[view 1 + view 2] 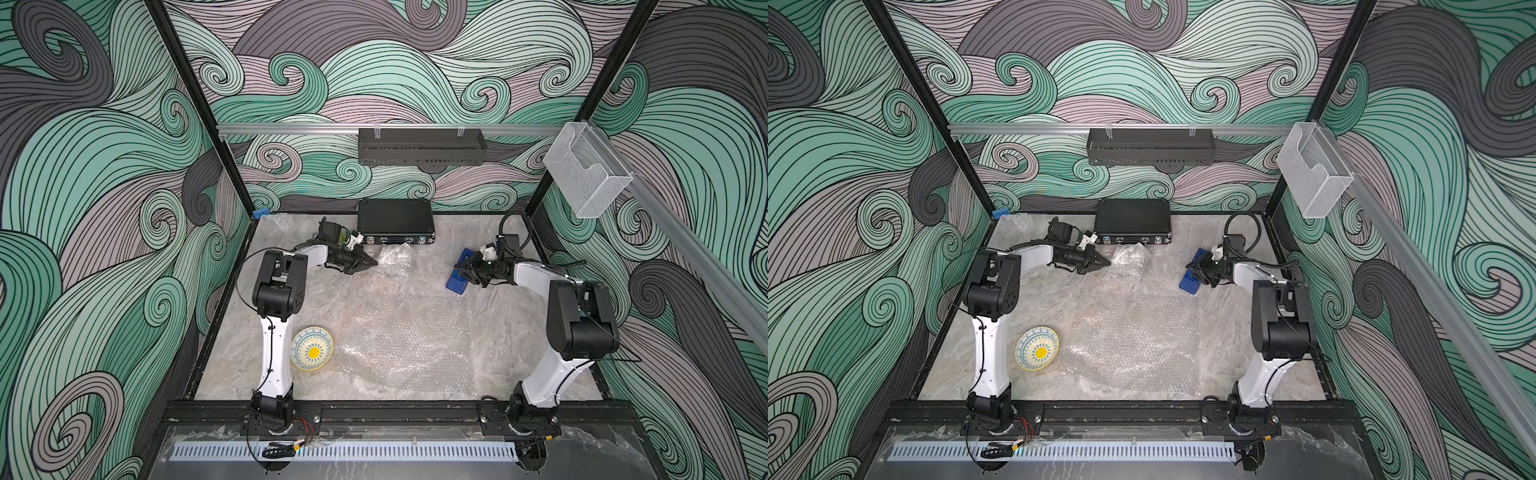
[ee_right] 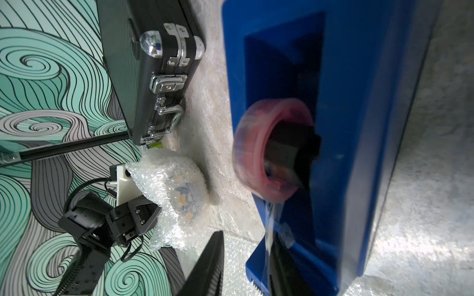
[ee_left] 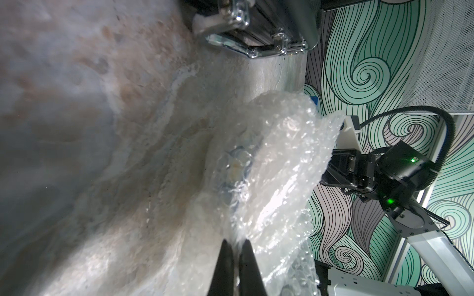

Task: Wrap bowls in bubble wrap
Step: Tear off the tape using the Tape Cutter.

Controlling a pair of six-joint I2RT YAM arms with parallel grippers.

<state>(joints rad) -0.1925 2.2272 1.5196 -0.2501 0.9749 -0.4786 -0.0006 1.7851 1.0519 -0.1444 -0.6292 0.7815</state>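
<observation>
Far middle of the surface [image 1: 519, 332], just in front of the case [image 1: 395, 220]: a crumpled bundle [image 1: 395, 257] of bubble wrap, with a blue-patterned bowl [image 2: 184, 197] dimly visible through it in both wrist views. Clenched on an edge of that bundle: the left fingers [image 3: 225, 266], with the left gripper [image 1: 373, 262] low and side-on to it.

Near the left arm's base: the cream bowl [image 1: 312, 348], upright and bare, yellow centre up, just beside a flat sheet [image 1: 407, 336] of bubble wrap spread over the middle of the surface.

Far right, on the surface: a blue tape dispenser [image 1: 457, 276] with a pink roll [image 2: 259, 151] in it. At its near end: the right gripper [image 2: 247, 238], fingers parted, one inside the dispenser's body, one outside its wall with a gap showing. No firm grasp to be seen there.
</observation>
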